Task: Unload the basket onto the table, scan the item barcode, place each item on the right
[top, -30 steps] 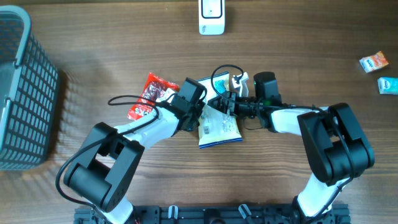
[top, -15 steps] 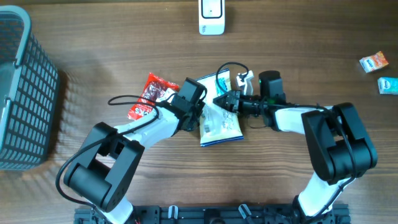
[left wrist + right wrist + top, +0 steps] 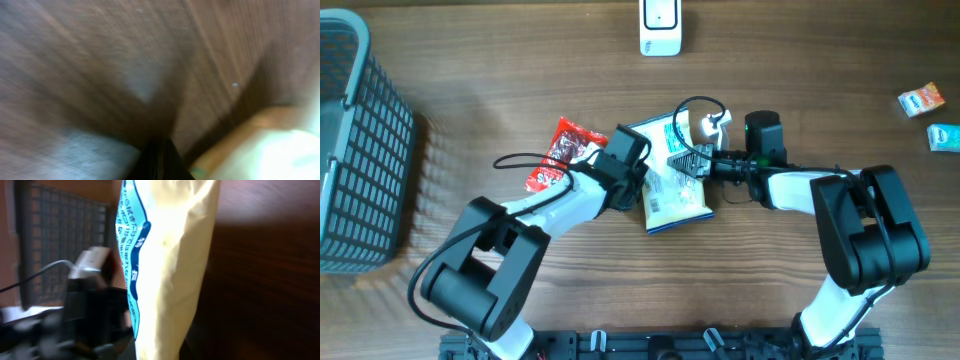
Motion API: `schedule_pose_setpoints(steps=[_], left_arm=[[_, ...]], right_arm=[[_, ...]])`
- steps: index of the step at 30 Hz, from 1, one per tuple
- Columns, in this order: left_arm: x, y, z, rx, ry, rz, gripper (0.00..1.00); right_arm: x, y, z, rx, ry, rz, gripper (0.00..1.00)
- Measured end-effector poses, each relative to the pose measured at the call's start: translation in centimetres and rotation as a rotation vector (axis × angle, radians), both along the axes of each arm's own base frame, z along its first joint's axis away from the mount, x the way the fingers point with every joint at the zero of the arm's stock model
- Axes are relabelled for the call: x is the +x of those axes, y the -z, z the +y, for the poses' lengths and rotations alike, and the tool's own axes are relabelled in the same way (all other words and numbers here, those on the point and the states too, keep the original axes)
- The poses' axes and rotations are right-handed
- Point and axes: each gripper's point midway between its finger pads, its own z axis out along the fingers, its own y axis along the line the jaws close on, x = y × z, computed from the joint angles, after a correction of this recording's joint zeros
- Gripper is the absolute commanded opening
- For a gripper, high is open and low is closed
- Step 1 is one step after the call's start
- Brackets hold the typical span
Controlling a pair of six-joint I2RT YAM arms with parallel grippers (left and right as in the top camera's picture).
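We have the snack bag [image 3: 672,190] lying on the surface [image 3: 800,60] between our two arms, well short of the scanner [image 3: 660,27] at the far edge. Our right fingers [image 3: 692,160] are pressed together on the bag's upper right part. We judge that this grip is meant to lift and turn the bag so its barcode can face the scanner. Our left fingers [image 3: 636,186] are together too, set at the bag's left edge, probably to steady it. Whether they pinch the wrapper or only touch it, we cannot tell. A red packet [image 3: 558,152] lies partly under the left arm, and a basket [image 3: 350,140] stands well apart at the far left.

Much is hard to make out. The left wrist view is smeared, showing only wood grain, one dark fingertip at the bottom and a pale corner of the bag at lower right. The right wrist view is filled by the bag's pale yellow face with blue print, so we cannot see the contact itself. We see a small barcode in the overhead view, on the bag's upward face near its lower left. From above, our arms cover part of the bag's top edge.
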Motion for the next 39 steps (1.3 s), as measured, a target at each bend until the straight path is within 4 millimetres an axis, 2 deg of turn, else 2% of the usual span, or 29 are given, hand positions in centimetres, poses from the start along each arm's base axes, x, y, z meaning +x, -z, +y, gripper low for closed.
schedule_pose_setpoints(steps=[2, 6, 7, 8, 10, 12, 13, 14, 15, 20, 22, 24, 27, 39], left_arm=[[-0.8, -0.1, 1.1, 0.002, 0.018, 0.043, 0.04], [-1.8, -0.3, 5.0, 0.058, 0.036, 0.083, 0.05], [-1.8, -0.5, 6.0, 0.079, 0.066, 0.076, 0.16], [-1.6, -1.1, 6.8, 0.084, 0.067, 0.064, 0.21], [-1.8, -1.6, 7.6, 0.114, 0.106, 0.056, 0.4], [-2.4, -1.4, 8.3, 0.155, 0.123, 0.073, 0.49], [-2.6, -1.3, 8.8, 0.176, 0.124, 0.082, 0.55], [-2.7, -1.2, 9.0, 0.19, 0.125, 0.084, 0.72], [-2.6, -1.2, 9.1, 0.201, 0.13, 0.08, 1.0], [-2.5, -1.3, 9.3, 0.214, 0.131, 0.072, 1.0], [-2.5, -1.3, 9.4, 0.217, 0.13, 0.071, 1.0], [-2.5, -1.3, 9.4, 0.217, 0.13, 0.072, 1.0], [-2.4, -1.3, 9.4, 0.217, 0.132, 0.068, 1.0], [-1.8, -1.5, 9.2, 0.212, 0.129, 0.042, 1.0]], right_arm=[[0.7, -1.3, -0.5, 0.052, 0.0, -0.04, 0.04], [2.6, -4.7, -2.4, 0.162, 0.029, -0.128, 0.04], [3.5, -7.0, -3.4, 0.216, 0.046, -0.189, 0.04], [4.1, -8.9, -4.1, 0.262, 0.059, -0.22, 0.04], [4.1, -11.1, -4.5, 0.315, 0.062, -0.282, 0.04], [3.9, -14.4, -5.0, 0.38, 0.065, -0.369, 0.04], [3.9, -15.6, -5.4, 0.414, 0.083, -0.346, 0.04], [4.1, -15.8, -5.6, 0.434, 0.105, -0.295, 0.04], [4.3, -15.9, -5.9, 0.45, 0.125, -0.257, 0.05], [5.5, -15.7, -6.5, 0.476, 0.203, -0.181, 0.05], [6.5, -14.0, -6.8, 0.456, 0.258, -0.096, 0.05], [7.5, -11.5, -7.1, 0.412, 0.323, -0.003, 0.05], [8.2, -8.4, -7.7, 0.33, 0.393, 0.045, 0.04], [10.0, -6.7, -9.2, 0.181, 0.489, -0.107, 0.04]])
